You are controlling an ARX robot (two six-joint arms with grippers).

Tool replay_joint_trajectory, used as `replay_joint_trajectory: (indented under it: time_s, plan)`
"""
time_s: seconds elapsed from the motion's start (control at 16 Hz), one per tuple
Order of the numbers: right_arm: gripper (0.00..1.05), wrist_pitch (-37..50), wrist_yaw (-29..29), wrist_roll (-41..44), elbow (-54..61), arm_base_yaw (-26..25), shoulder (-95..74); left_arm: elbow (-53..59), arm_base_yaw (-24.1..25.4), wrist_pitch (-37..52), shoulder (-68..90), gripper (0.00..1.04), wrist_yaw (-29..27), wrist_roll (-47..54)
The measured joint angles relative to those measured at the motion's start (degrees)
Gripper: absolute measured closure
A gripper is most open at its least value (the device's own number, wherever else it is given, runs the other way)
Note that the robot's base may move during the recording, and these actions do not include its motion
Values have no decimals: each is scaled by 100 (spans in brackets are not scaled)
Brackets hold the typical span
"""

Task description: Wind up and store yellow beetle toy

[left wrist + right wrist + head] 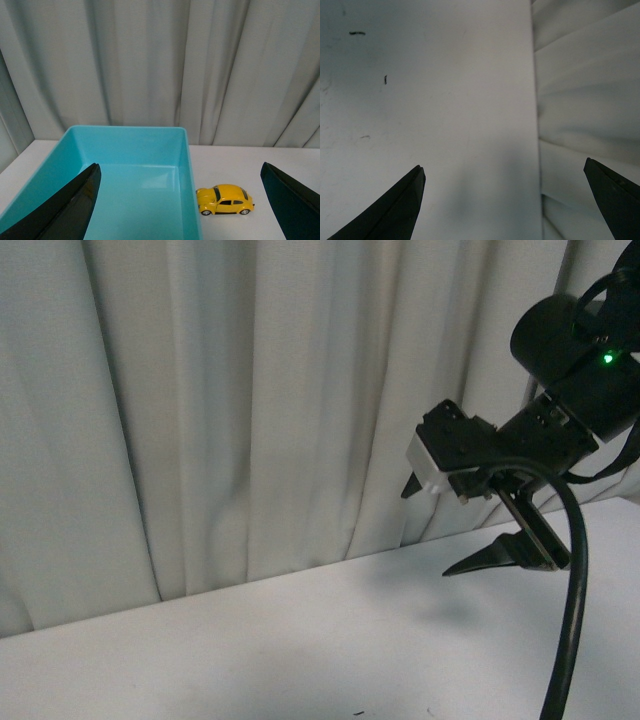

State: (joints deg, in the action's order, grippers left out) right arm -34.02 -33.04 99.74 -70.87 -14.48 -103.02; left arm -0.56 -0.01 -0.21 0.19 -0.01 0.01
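Observation:
The yellow beetle toy (224,199) stands on its wheels on the white table in the left wrist view, right beside the outer wall of an empty turquoise bin (187,170). My left gripper (180,200) is open, its dark fingers wide apart, above and short of the bin and toy. My right gripper (428,530) is open and empty, held above the table at the right of the front view; it also shows in the right wrist view (505,192) over bare table. The toy and bin do not show in the front view.
A white table (300,640) runs back to a pale pleated curtain (250,390). A thick black cable (575,610) hangs from the right arm. The table edge meets the curtain (580,100) in the right wrist view.

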Motion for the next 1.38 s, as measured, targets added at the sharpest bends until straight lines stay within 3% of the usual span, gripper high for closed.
replay_joint_trajectory:
  time_s: [0.19, 0.25, 0.31, 0.44, 0.5, 0.56, 0.69, 0.75, 1.38]
  plan:
    - [7, 9, -555, 2, -2, 26, 688, 0, 0, 0, 0, 7, -2, 0]
    - [10, 1150, -339, -468, 306, 125, 986, 0, 0, 0, 0, 7, -2, 0]
    - [21, 3169, 879, -1755, 1224, 299, 1585, 0, 0, 2, 0, 7, 4, 2]
    - [42, 5554, 2201, -4972, 3036, 715, 2973, 0, 0, 0, 0, 7, -4, 0]
    - [55, 5910, 2643, -6561, 3563, 883, 3834, 0, 0, 2, 0, 7, -4, 0]
    - [67, 5681, 2938, -7860, 3967, 1078, 4715, 0, 0, 0, 0, 7, -2, 0]
    - [90, 5945, 3217, -9272, 4695, 1462, 5615, 0, 0, 2, 0, 7, 0, 0]
    - [103, 6006, 3270, -9567, 5005, 1447, 5733, 0, 0, 2, 0, 7, -4, 0]
    - [103, 5799, 3300, -9873, 6529, 1447, 7346, 0, 0, 2, 0, 7, -2, 0]
